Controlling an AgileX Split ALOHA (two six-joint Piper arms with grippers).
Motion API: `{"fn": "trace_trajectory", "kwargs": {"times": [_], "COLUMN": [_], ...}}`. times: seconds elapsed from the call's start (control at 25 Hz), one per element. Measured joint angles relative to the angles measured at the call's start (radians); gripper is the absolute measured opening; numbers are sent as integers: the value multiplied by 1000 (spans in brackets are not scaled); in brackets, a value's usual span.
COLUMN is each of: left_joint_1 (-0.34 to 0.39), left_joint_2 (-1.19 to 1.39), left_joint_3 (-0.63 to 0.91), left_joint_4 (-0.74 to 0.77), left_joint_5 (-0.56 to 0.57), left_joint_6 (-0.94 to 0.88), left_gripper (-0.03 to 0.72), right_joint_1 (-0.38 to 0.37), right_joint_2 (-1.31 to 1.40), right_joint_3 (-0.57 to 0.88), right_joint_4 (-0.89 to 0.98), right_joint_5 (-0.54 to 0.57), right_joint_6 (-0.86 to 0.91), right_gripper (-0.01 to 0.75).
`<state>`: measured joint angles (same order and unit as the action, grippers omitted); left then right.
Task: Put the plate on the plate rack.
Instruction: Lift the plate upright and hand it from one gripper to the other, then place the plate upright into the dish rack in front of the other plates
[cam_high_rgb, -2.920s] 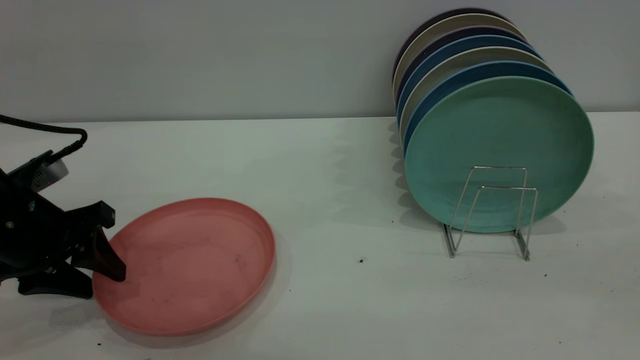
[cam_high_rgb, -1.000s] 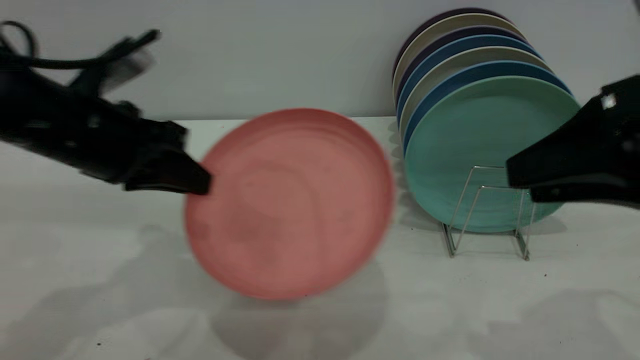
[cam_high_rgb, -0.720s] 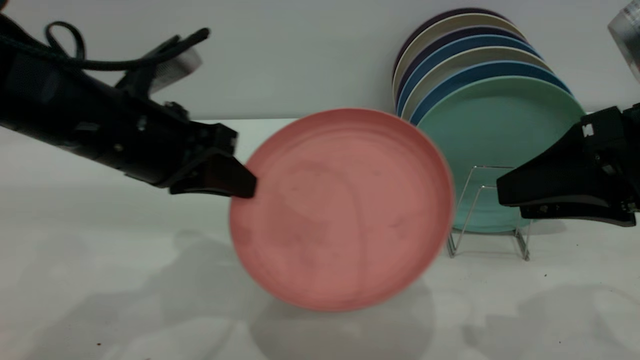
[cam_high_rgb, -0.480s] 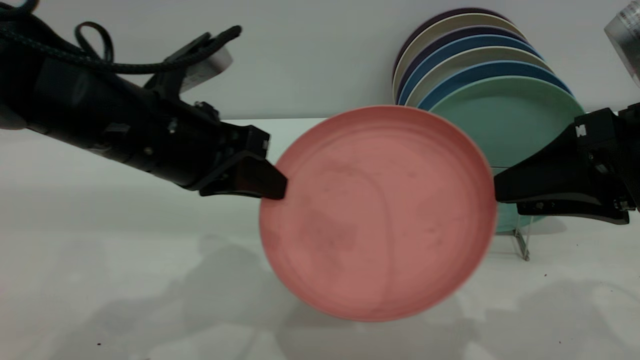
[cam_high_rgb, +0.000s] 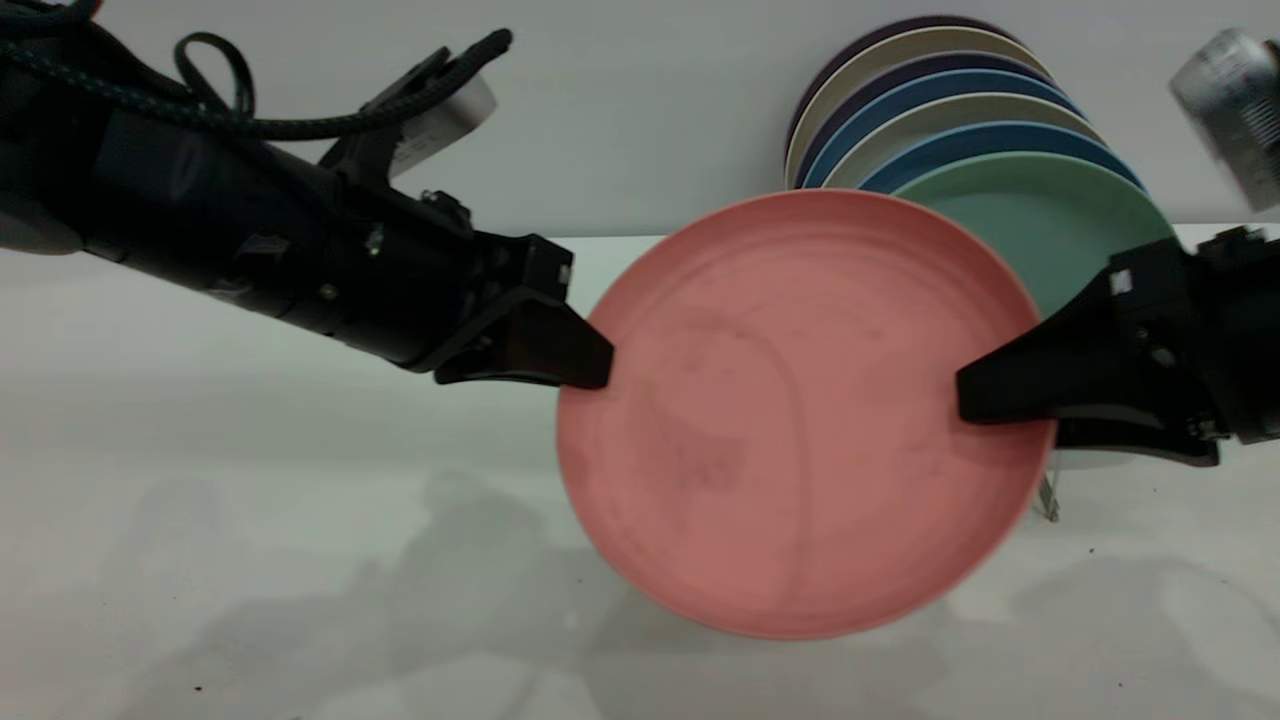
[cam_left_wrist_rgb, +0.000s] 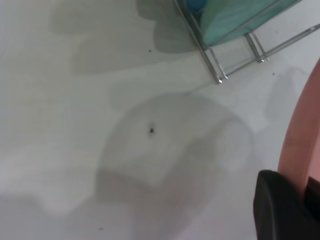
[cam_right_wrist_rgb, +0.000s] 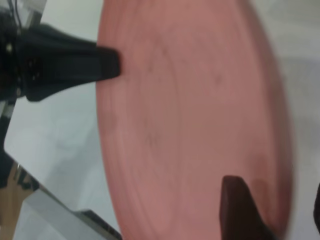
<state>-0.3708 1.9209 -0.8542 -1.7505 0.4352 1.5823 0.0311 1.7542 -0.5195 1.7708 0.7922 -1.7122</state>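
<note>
Plate: I've got the salmon-pink plate (cam_high_rgb: 800, 410) up off the table (cam_high_rgb: 250, 520), nearly upright, face to the camera, covering most of the rack.
Left gripper: my left gripper (cam_high_rgb: 585, 362) is clamped on the plate's left rim.
Right gripper: my right gripper (cam_high_rgb: 975, 400) straddles the opposite rim, one finger across the plate's face; clamped or not, I cannot tell.
Plate rack: the plate rack (cam_left_wrist_rgb: 235, 62) stands just behind the plate.
Farther back: the teal-green plate (cam_high_rgb: 1060, 235) fronts a row of blue and beige plates (cam_high_rgb: 930, 100).
</note>
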Motion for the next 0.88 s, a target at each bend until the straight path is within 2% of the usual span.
{"fn": "trace_trajectory", "kwargs": {"times": [0.2, 0.32, 0.4, 0.44, 0.56, 0.68, 0.76, 0.88], "left_joint_1": [-38, -42, -42, -39, -18, 47, 115, 214], "left_joint_2": [0, 0, 0, 0, 0, -1, -1, -1], "left_joint_3": [-2, -2, -2, -2, -2, -2, -4, -5], "left_joint_4": [-2, -1, -1, -1, 8, 40, 69, 137], "left_joint_5": [21, 53, 64, 63, 79, 129, 144, 183], "left_joint_6": [-4, -7, -7, -7, -17, -65, -108, -159], "left_gripper": [16, 22, 28, 28, 37, 78, 133, 221], "right_joint_1": [19, 19, 19, 19, 18, -5, -51, -116], "right_joint_2": [26, 28, 28, 28, 28, 27, 23, -9], "right_joint_3": [-22, -22, -22, -22, -22, -24, -22, -22], "right_joint_4": [2, 3, 2, 0, 1, -16, -52, -112], "right_joint_5": [0, -1, 1, 6, 4, -26, -94, -108], "right_joint_6": [0, 0, 0, 0, -2, -11, -24, -49], "right_gripper": [359, 266, 152, 129, 131, 131, 131, 131]}}
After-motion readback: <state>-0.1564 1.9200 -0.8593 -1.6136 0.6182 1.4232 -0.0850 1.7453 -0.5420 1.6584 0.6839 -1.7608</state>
